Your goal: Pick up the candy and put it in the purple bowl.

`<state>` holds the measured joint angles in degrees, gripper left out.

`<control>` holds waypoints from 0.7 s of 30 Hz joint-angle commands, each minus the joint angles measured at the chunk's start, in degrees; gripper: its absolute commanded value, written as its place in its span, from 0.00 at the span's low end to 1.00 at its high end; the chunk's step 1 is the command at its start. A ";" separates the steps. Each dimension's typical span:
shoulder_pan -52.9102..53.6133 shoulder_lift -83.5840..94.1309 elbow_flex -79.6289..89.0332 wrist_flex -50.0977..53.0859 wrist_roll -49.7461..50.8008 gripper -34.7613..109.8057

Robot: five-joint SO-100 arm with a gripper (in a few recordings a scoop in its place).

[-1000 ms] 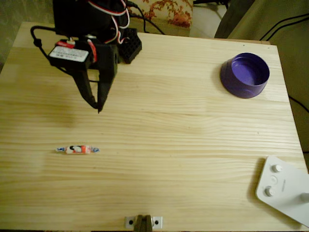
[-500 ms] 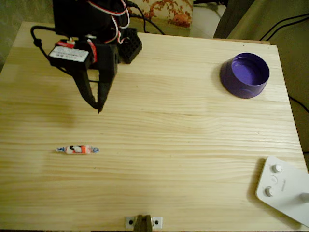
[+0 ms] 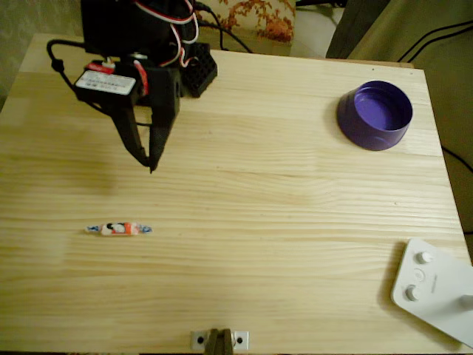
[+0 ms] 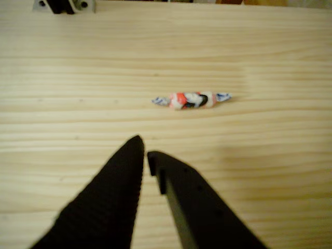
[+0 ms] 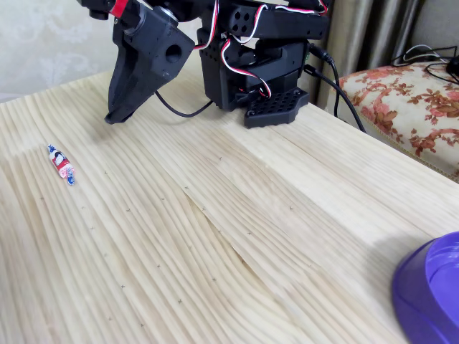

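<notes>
Our gripper (image 3: 151, 164) hangs with its fingers nearly closed and empty, unmoved over the last second. The candy (image 3: 118, 228) lies flat on the table (image 3: 281, 222), apart from the tips; the purple bowl (image 3: 375, 115) sits far off. We judge the approach not yet begun.

A pale pine table (image 3: 281, 222) w/ pronounced grain is seen under warm, dim light. A floral-upholstered seat (image 5: 416, 107) is set just beside its far edge, w/ black cables (image 5: 430, 54) draped over it. Patterned light wallpaper (image 5: 43, 50) and drab curtains (image 5: 373, 32) are shown behind.
</notes>
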<state>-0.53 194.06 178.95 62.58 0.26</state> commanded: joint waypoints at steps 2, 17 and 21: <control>-0.97 3.78 -0.44 -0.79 0.09 0.24; 2.99 -2.81 -9.40 0.79 0.62 0.24; 4.57 -10.28 -15.12 -0.18 0.62 0.24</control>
<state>2.29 188.26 171.91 62.93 0.26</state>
